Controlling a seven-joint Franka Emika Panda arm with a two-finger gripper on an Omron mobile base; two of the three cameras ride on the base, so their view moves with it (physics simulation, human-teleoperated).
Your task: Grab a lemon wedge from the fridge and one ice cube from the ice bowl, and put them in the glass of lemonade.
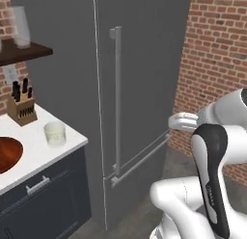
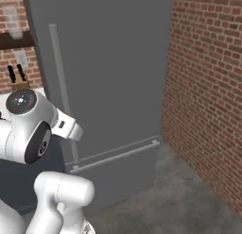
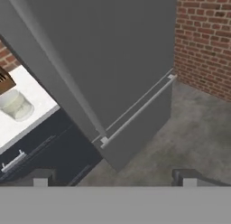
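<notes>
Zero progress on the actual fetch so far, judging by the fridge (image 1: pixel 144 79): its door is fully closed, so the lemon wedge must be inside where I can't see it. Glass (image 1: pixel 55 134) of lemonade sits on the white counter (image 1: pixel 29 156) to the left of the fridge, just in front of the knife block (image 1: pixel 20 105), and the rim of the wooden ice bowl (image 1: pixel 7 153) pokes in at the left edge. Can't make out any ice cubes from here.

End effector (image 3: pixel 115 177): in the hand view the two fingertips (image 3: pixel 40 177) stand wide apart at the bottom with nothing between them, so it's released and empty.

What matters for my next move is the handle (image 1: pixel 117 96). It's a long vertical bar on the upper door, just beside the door's left edge, near the counter. There's also a horizontal bar (image 1: pixel 142 158) on the drawer below, but that's not the one I want. From the hand camera, the vertical bar runs diagonally up and to the left, ahead of the fingers and well apart from them. So I figure I need to reach forward and left, and roll the wrist so the fingers straddle a vertical bar.

Risk as I see it: clipping the counter edge on the way in.
</notes>
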